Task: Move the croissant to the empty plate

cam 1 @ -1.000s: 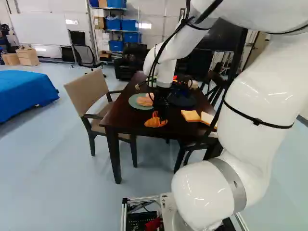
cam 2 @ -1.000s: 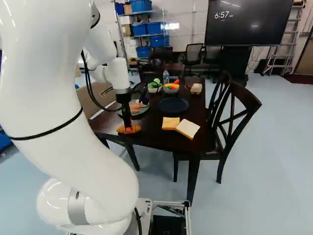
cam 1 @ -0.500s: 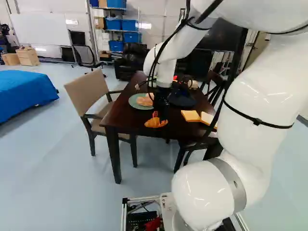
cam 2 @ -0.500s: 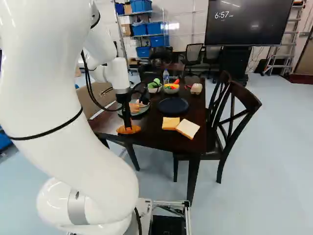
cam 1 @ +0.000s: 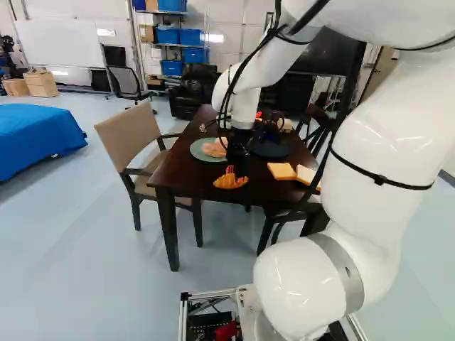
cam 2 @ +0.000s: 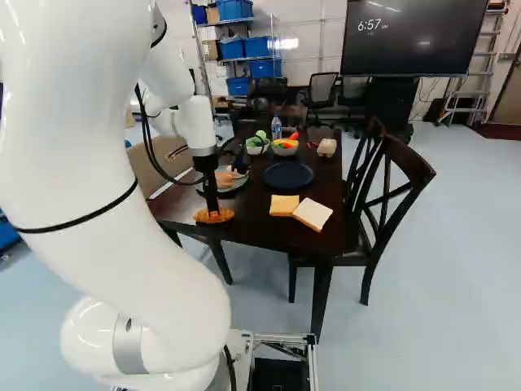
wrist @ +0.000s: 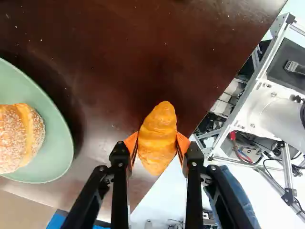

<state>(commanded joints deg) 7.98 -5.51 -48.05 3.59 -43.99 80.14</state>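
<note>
A dark wooden surface (cam 2: 260, 212) carries an empty dark blue plate (cam 2: 287, 176) near its middle, a green plate (wrist: 52, 157) holding a sugared roll (wrist: 14, 136), and, farther back, a bowl of green food (cam 2: 257, 150) and a bowl of mixed colourful food (cam 2: 285, 151). The claw (wrist: 157, 145) grasps the croissant (wrist: 157, 138) near the surface's edge closest to the base, orange pads (wrist: 181, 143) against both sides. It looks light, soft and easily crushed; its thick middle suits a gentle hold.

Base views from behind my arm (cam 1: 377, 220), left and right, facing ahead and slightly down, sharing the desk (cam 2: 254, 235), wrist view close above, along my claw (cam 2: 213, 213)
</note>
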